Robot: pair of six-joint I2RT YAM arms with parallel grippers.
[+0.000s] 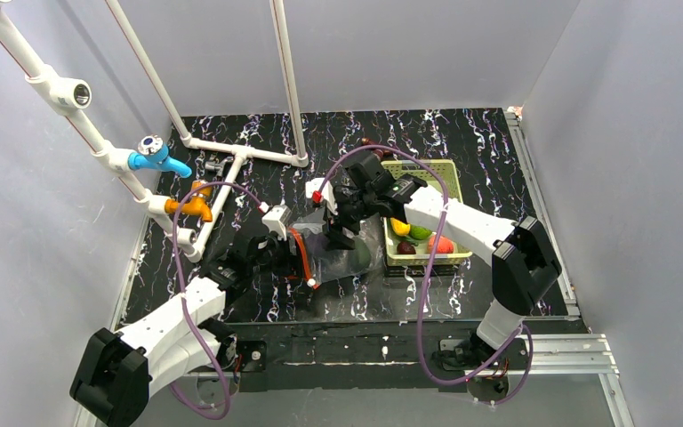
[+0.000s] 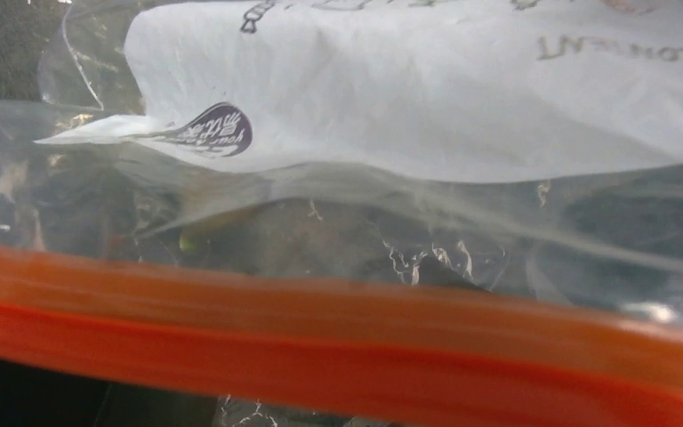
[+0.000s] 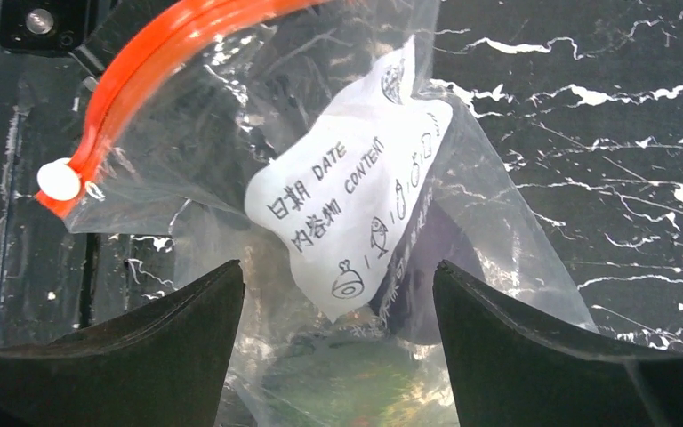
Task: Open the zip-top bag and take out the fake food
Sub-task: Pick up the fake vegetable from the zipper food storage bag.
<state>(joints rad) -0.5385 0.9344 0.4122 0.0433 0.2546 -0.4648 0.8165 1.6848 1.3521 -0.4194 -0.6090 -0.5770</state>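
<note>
Counts, all positions referenced to the basket (image 1: 449, 169).

- basket: 1, yellow-green, perforated.
- fake food (image 1: 420, 233) inside the basket: 4 visible, namely 1 yellow piece (image 1: 399, 227), 1 green piece (image 1: 420, 233), 1 red-orange piece (image 1: 440, 243), 1 dark piece (image 1: 406, 248).
- zip-top bag (image 1: 333, 258): 1, just left of the basket, carrying 1 zipper strip (image 2: 320, 347) and 1 white label (image 3: 347, 205).
- Inside the bag: 2 items discernible, 1 green item (image 3: 356, 382) and 1 purple item (image 3: 436, 258); any more cannot be counted through the crinkles.
- dark object (image 1: 369, 142): 1, at the basket's far-left corner.
- Pipe fittings well left of the basket: 1 blue fitting (image 1: 158, 158), 1 orange fitting (image 1: 191, 205).
</note>
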